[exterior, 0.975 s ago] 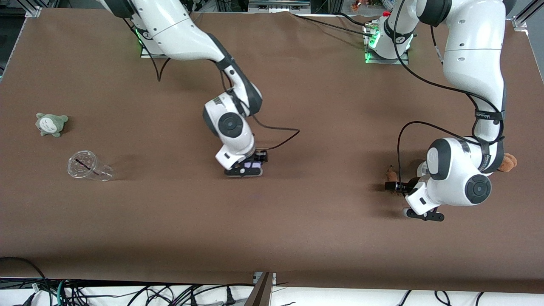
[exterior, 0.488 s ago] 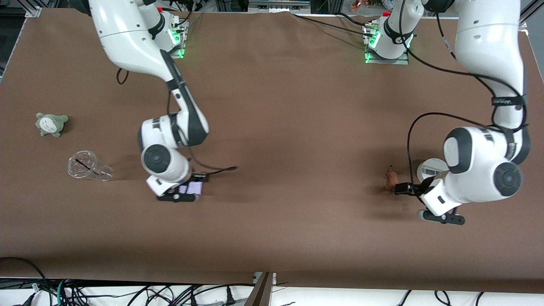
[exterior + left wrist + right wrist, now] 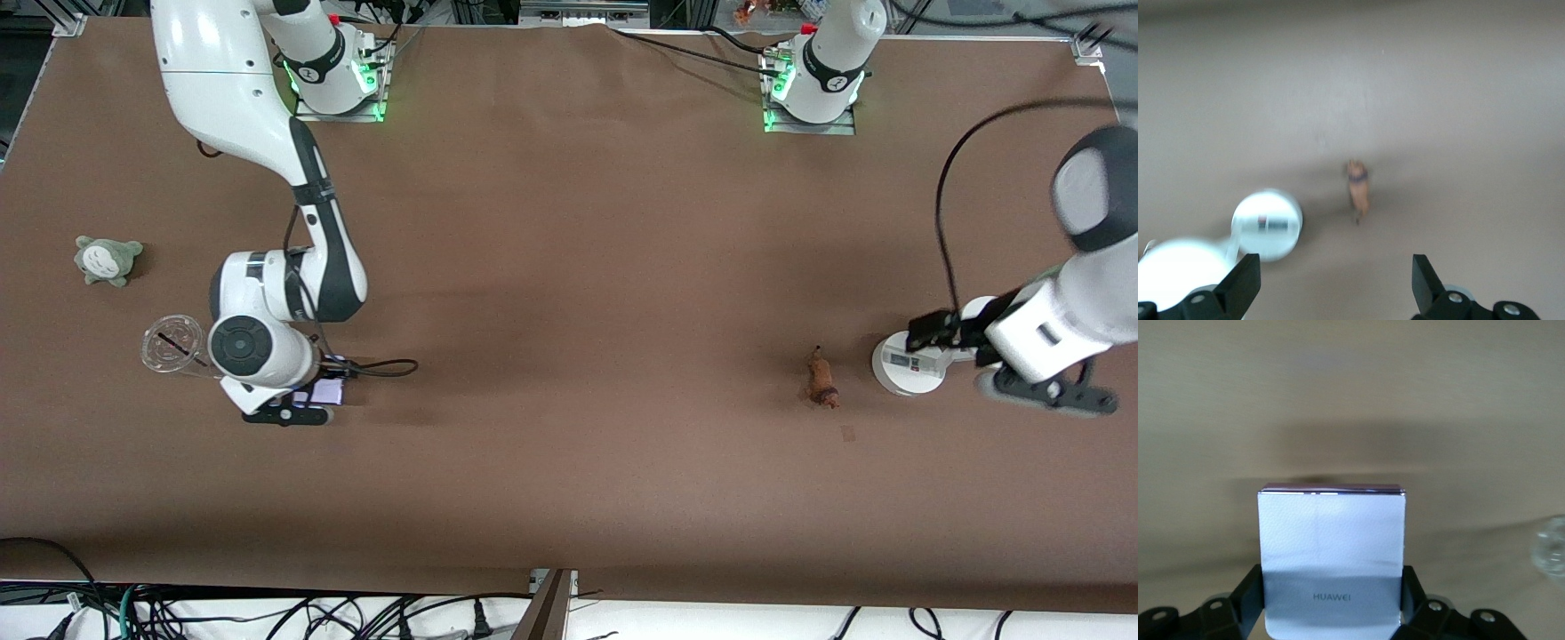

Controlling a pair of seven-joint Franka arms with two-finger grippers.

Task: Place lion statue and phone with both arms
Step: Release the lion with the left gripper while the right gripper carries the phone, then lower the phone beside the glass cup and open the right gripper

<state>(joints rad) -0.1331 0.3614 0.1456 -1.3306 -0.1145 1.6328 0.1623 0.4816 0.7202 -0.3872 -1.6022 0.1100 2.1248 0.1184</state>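
The phone (image 3: 329, 391), a pale lavender slab, is held flat between the fingers of my right gripper (image 3: 302, 402), low over the table beside a clear cup. The right wrist view shows the phone (image 3: 1331, 547) sticking out past the gripper (image 3: 1331, 587), which is shut on its two edges. The lion statue (image 3: 822, 379), small and orange-brown, lies alone on the table toward the left arm's end. My left gripper (image 3: 987, 364) hangs open over a white round device with nothing in it. Through the left wrist view the lion (image 3: 1358, 190) lies apart from the open gripper (image 3: 1335, 280).
A white round-based device (image 3: 905, 366) stands beside the lion, also in the left wrist view (image 3: 1266, 224). A clear plastic cup (image 3: 182, 348) stands upright next to the right gripper. A grey-green plush toy (image 3: 108, 259) sits farther from the front camera than the cup.
My right arm has carried the phone from mid-table toward its own end, up to the cup. My left gripper has risen and pulled away from the lion, which stays on the table.
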